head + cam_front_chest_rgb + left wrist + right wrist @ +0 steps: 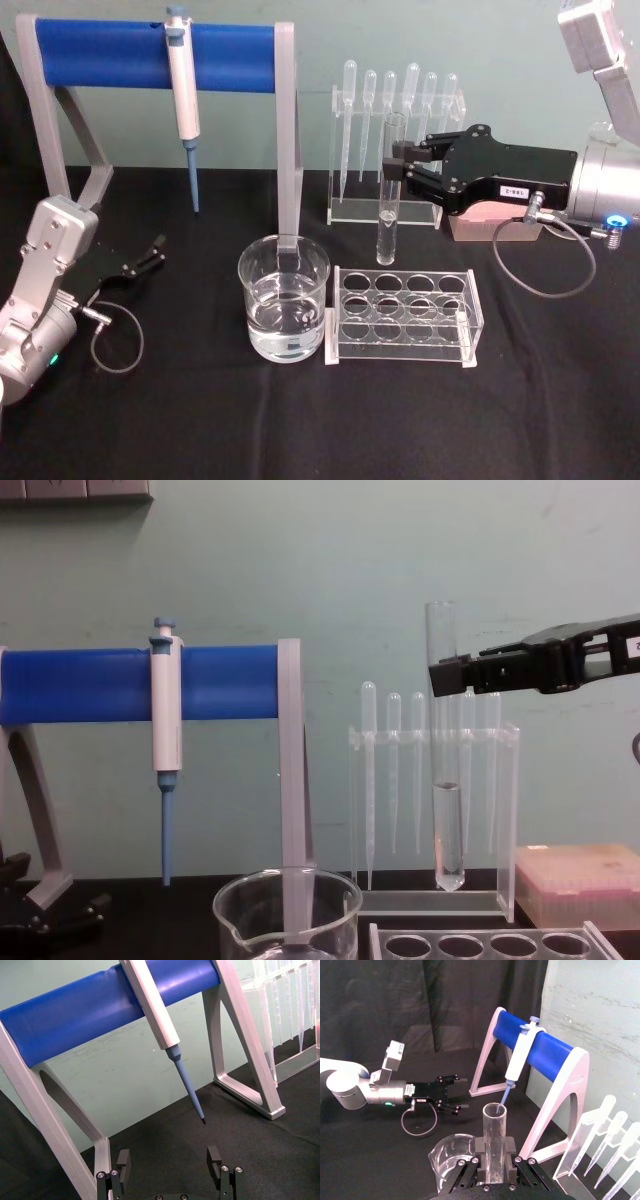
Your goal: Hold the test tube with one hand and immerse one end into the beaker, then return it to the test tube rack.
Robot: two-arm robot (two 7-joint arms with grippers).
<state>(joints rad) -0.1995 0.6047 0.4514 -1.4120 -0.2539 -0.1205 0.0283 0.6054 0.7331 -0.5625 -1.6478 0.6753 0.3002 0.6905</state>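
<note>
Right of centre in the head view, the right hand (397, 165) is clenched on the upper part of the test tube (388, 225). The tube hangs upright, a little liquid in its bottom, clear of the black table (200, 420), which lies open along the frame's lower edge. Just below the tube in the frame stands the test tube rack (405, 318), with the part-filled beaker (284, 300) just beside its left end. Behind the tube is a clear pipette holder (345, 205), and a pink box (490, 228) shows under the hand. At lower left the left hand (153, 252) lies low and released, near the blue-barred stand (150, 45) bearing a pipette (183, 95)
</note>
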